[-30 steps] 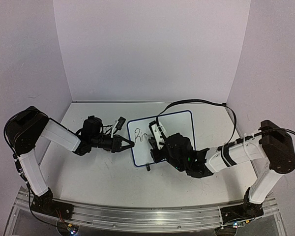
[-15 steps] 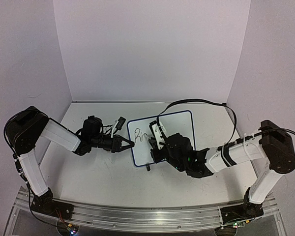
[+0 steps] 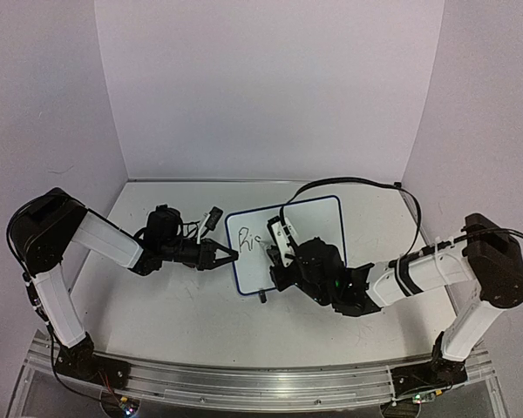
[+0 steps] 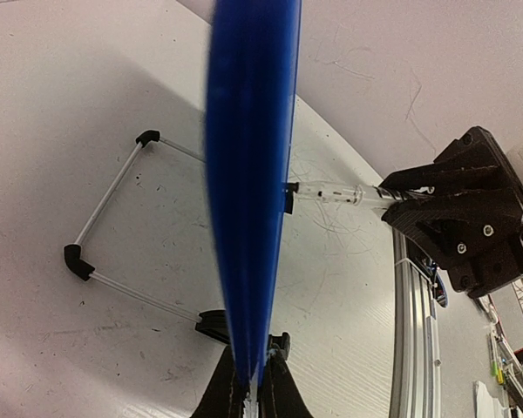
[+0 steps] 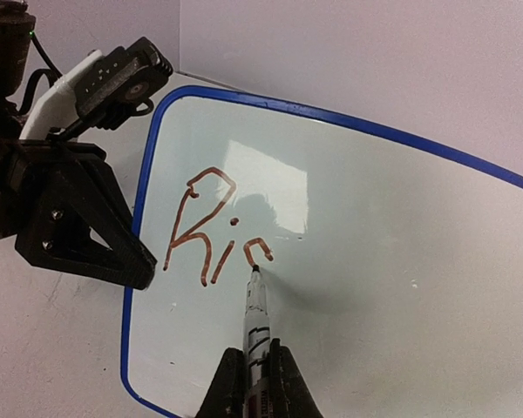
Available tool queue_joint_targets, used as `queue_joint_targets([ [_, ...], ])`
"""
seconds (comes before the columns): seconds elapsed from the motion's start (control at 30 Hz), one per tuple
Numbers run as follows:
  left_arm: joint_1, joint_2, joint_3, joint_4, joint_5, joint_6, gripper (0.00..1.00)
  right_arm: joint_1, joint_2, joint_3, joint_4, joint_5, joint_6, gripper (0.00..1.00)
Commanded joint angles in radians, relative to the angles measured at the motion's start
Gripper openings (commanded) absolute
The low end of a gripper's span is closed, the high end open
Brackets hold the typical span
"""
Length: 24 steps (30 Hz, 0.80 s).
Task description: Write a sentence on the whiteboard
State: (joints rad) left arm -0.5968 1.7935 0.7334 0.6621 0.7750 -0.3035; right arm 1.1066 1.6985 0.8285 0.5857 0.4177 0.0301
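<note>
The whiteboard (image 3: 318,222) stands tilted at the middle of the table, with a blue rim. My left gripper (image 3: 231,256) is shut on its left edge; in the left wrist view the rim (image 4: 248,174) runs up from between the closed jaws (image 4: 254,383). My right gripper (image 5: 254,361) is shut on a marker (image 5: 255,305), and the tip touches the board (image 5: 401,244). The sentence (image 5: 209,231) reads "Ri" plus a small hooked stroke, in reddish-brown lines. From above the writing (image 3: 248,239) sits at the board's upper left, beside the right gripper (image 3: 279,261).
A wire stand (image 4: 113,209) and black clip feet (image 4: 213,324) hold the board up from behind. A black cable (image 3: 357,181) arcs over the board's far edge. White walls close off the table at the back and both sides. The left arm's fingers (image 5: 87,226) flank the board's left rim.
The marker tip has moved a little to the right, adding a small hooked stroke after "Ri". The left gripper and the board have not moved.
</note>
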Motion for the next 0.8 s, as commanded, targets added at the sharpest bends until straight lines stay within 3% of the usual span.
queue_joint_targets([
  [0.0,0.005,-0.019,0.008,-0.086,-0.062,0.026,0.0,-0.007,-0.033,-0.016,-0.034,0.062,0.019,0.0],
  [0.77,0.005,-0.02,0.006,-0.089,-0.063,0.03,0.0,0.003,-0.031,-0.013,-0.072,0.037,0.027,0.0],
])
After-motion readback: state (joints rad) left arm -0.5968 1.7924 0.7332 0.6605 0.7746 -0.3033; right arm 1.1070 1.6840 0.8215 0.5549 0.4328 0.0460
